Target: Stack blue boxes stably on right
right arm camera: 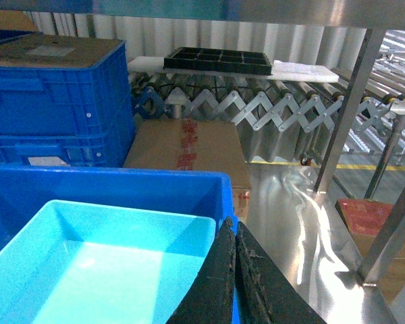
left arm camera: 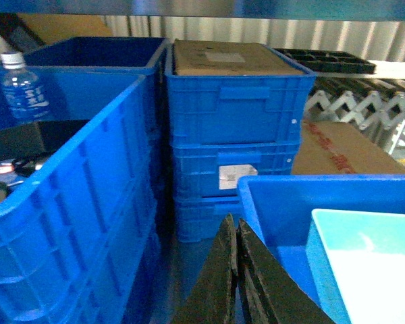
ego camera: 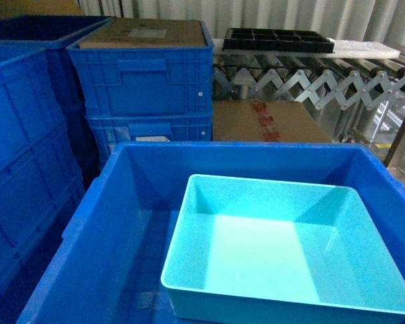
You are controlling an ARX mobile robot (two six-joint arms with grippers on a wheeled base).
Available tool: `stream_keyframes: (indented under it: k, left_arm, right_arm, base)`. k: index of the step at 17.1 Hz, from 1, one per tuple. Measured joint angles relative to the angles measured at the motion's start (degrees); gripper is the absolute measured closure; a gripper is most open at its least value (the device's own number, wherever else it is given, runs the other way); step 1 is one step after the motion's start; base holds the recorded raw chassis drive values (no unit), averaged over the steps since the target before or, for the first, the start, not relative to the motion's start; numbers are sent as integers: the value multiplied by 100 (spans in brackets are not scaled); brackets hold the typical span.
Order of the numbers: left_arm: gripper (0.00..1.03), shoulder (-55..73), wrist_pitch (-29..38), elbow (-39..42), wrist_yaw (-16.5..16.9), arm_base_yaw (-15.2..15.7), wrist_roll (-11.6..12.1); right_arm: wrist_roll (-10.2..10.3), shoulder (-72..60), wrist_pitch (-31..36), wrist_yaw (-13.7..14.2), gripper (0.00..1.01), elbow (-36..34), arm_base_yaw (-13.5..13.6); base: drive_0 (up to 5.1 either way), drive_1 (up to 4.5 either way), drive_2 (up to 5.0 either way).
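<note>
the turquoise tub [ego camera: 283, 250] sits inside the big blue bin [ego camera: 131, 202], pushed toward the bin's right wall and near corner, with open bin floor left of it. it is empty, upright and level as far as i can see. i see only this one tub; any other that belongs in the stack is out of view.

my left pincer [left arm camera: 237, 270] hangs just outside the bin's left wall, its two black fingers pressed together with nothing between them. my right pincer [right arm camera: 235, 277] hovers over the bin's right rim, beside the tub's right wall, fingers likewise pressed together and empty. neither touches the tub.

judging from this, the step in hand is to get a grip on a tub. to do it well i would spread the right fingers before coming down, then straddle the tub's flat outward rim at the middle of a wall, not at a rounded corner where the glossy sloping plastic would likely slip. a grip off the middle would let the tub swing and tilt when lifted. the tub's right wall lies close to the bin's wall, so the outer finger has little room there; the far wall or the left wall looks easier. for a stable stack the rims should end up square and seated all round.
</note>
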State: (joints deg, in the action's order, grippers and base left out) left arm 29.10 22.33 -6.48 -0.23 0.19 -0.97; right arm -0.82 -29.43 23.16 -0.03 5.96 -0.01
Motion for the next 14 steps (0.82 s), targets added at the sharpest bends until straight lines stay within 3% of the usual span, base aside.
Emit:
stream_keyframes:
  k: [7,8,14]
  left_arm:
    - [101,-1091,-658,415,22,-24,0]
    - [101,-1193,-514,529,20,-24,0]
    - [101,-1917,-1226,560,22,-24,2]
  right_arm:
    - [0,1108,-658,2,100,-409,0]
    - [0,1213,-636,0,100,-522,0]
    - [2,1950,-1316,2,100,-522,0]
  base:
    - [0,0,0]
    - [0,0,0]
    - [0,0,0]
